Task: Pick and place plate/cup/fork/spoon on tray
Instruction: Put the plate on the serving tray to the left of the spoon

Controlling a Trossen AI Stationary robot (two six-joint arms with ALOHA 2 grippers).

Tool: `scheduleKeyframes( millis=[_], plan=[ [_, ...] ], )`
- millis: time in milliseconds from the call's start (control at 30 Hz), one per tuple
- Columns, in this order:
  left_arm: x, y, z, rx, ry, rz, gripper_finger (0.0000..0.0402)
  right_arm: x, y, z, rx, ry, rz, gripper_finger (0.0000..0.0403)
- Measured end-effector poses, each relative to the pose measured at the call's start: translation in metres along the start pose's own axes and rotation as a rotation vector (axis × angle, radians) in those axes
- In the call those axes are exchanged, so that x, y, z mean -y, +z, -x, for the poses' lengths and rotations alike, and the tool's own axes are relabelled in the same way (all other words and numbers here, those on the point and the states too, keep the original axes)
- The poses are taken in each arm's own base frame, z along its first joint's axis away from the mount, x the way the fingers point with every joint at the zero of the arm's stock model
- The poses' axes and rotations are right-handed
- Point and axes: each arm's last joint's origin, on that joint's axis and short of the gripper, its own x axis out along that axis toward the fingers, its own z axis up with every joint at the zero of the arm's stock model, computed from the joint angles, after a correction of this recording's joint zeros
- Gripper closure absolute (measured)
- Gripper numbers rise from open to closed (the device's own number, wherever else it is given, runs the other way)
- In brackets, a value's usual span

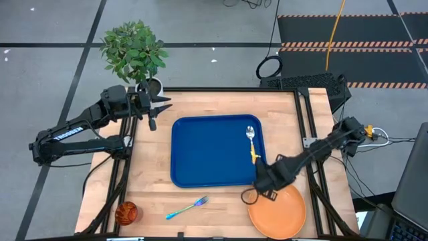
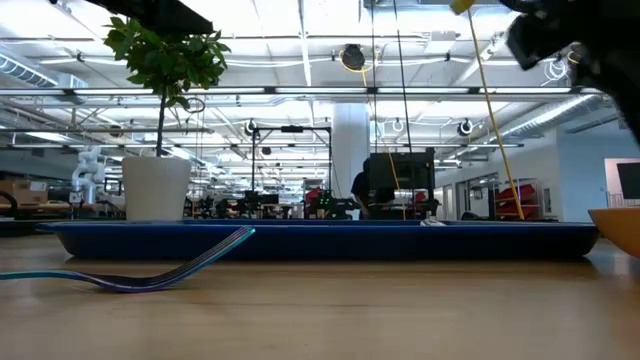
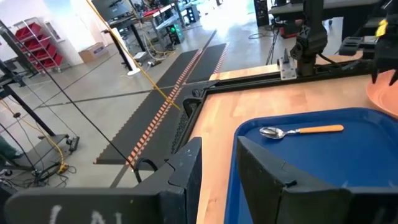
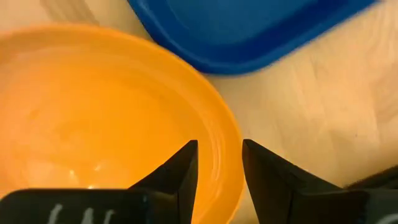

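Wooden tabletop carries the tray, holding only the spoon. Plate (rim below the right gripper's parted jaws), fork and cup remain outside. Left gripper waits open.

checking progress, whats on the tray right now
Only the spoon lies on the tray, near its right edge. The right gripper overhangs the tray's near-right corner, hiding a bit of it.
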Motion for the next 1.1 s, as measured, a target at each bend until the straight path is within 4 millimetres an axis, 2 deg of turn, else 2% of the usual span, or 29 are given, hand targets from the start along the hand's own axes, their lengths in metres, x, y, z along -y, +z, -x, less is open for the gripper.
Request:
scheduleKeyframes(
  millis=[133,300,600,833,967,1100],
  plan=[
    [0.0,0.0,0.0,0.0,0.0,0.0,0.0298,0.0,-0.017,-0.024,-0.016,-0.056,-0.024,0.0287],
    [0.0,0.0,0.0,0.0,-0.001,-0.002,0.0298,0.01,-0.033,-0.051,-0.051,-0.073,-0.055,0.0287],
    [0.0,0.0,0.0,0.004,0.0,-0.006,0.0298,0.039,-0.051,-0.061,0.019,0.074,-0.164,0.0288],
    [0.0,0.0,0.0,0.0,-0.002,-0.001,0.0298,0.046,-0.059,-0.088,0.004,0.261,-0.245,0.0313],
    [0.0,0.0,0.0,0.0,-0.002,0.002,0.0298,0.046,-0.062,-0.093,-0.015,0.274,-0.251,0.0338],
    [0.0,0.0,0.0,0.0,-0.002,0.002,0.0298,0.043,-0.064,-0.086,-0.048,0.314,-0.232,0.0383]
  ],
)
